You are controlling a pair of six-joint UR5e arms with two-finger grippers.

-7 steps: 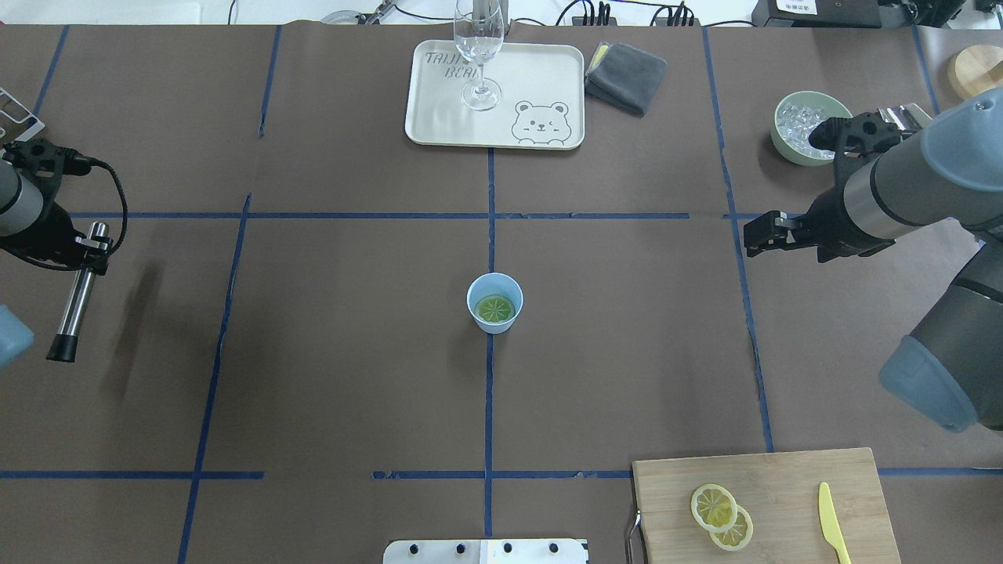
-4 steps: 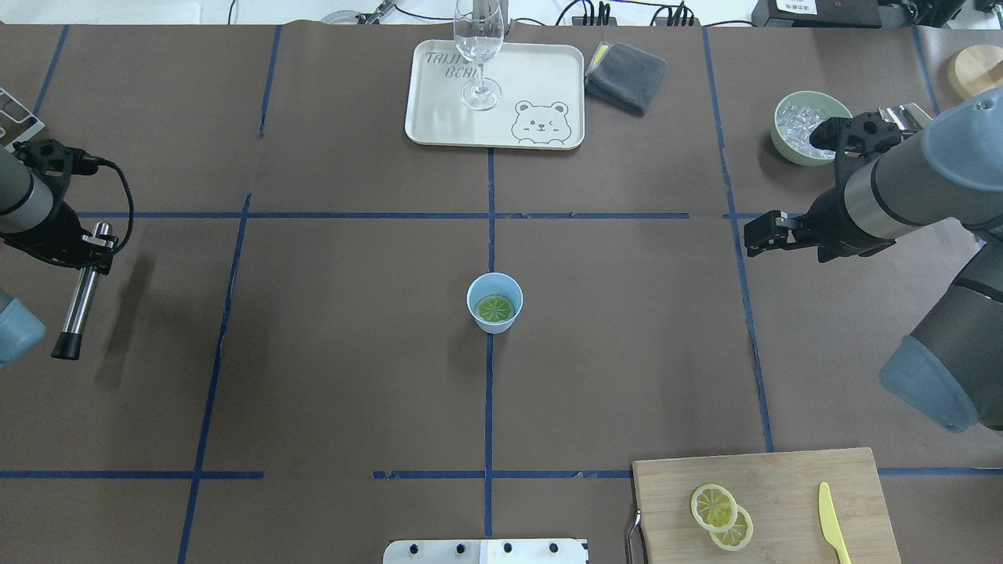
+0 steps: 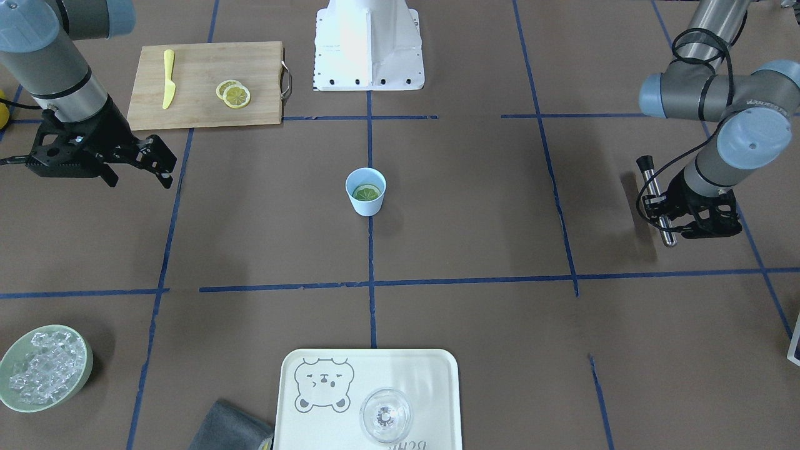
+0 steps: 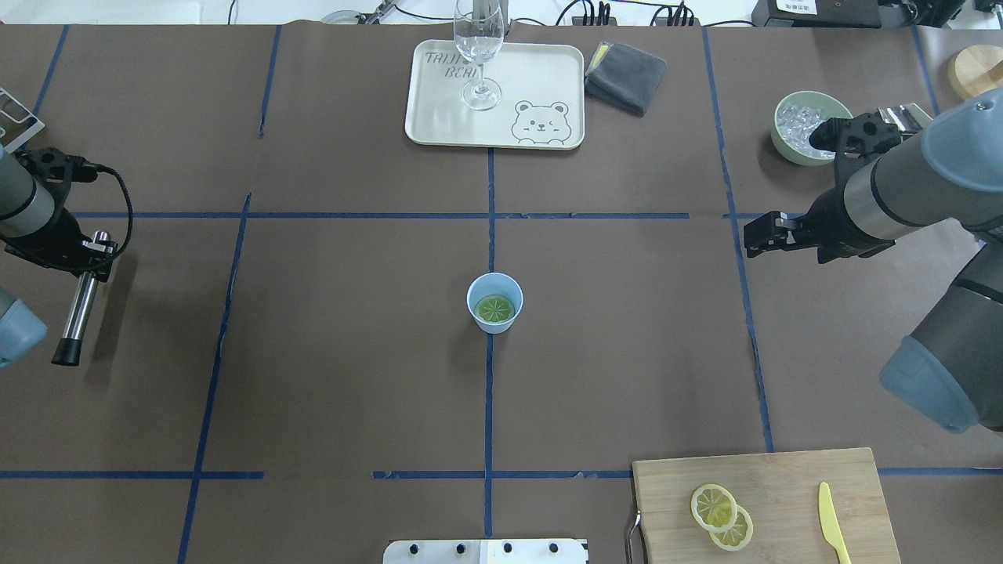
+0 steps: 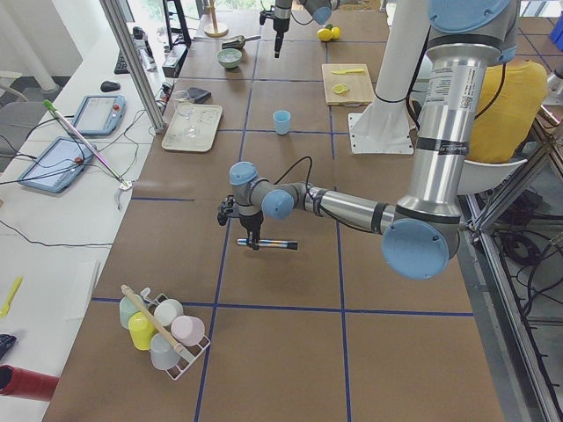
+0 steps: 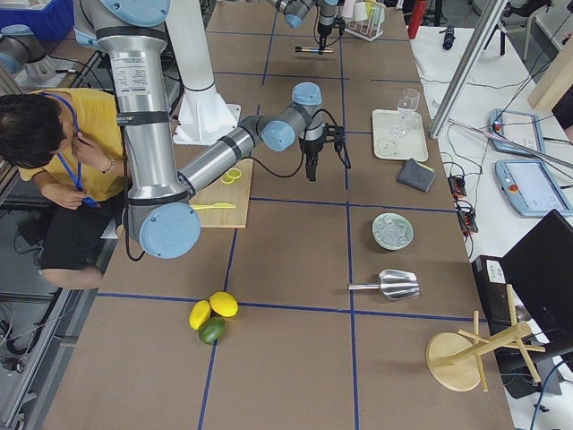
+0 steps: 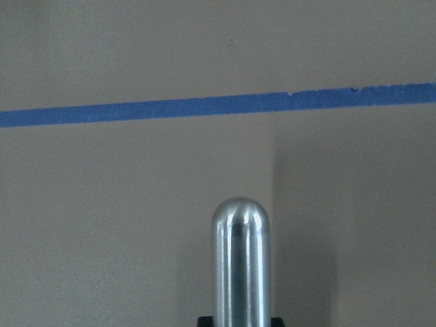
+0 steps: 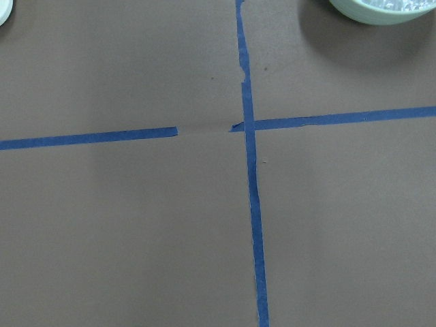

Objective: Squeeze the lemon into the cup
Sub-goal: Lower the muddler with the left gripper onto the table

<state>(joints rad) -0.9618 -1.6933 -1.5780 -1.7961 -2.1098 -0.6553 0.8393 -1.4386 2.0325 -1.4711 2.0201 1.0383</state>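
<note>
1. Since the earlier overhead pictures the left gripper [image 4: 92,249] has come down toward the surface [image 4: 353,392]. The shadow of its rod [image 4: 78,301] now lies just beside the rod, where a second ago it fell well to the right.
2. The left arm has hardly moved to the left or right.
3. The right arm, the cup [image 4: 494,291] and the lemon [image 4: 495,309] have not moved.
4. The left arm comes in from the left edge with its wrist turned down. Its gripper is clamped across the rod close to the rounded steel end. The rod lies about level, low over the surface, with its black tip toward the near side. Whether it touches the surface cannot be told.
5. The right arm reaches in from the right edge, forearm stretched leftward. The right gripper [image 4: 751,238] points down over a tape crossing, fingers apart and holding nothing. The bowl [image 4: 783,145] of ice sits on the far side of it.
6. The cup stands upright in the middle of the surface on the centre tape line. The lemon lies flat inside it, at the bottom. Both grippers are well apart from the cup.
7. Two more slices [image 4: 721,515] overlap on the board [image 4: 791,478] at the near right, with the knife [image 4: 832,523] to their right.
</note>
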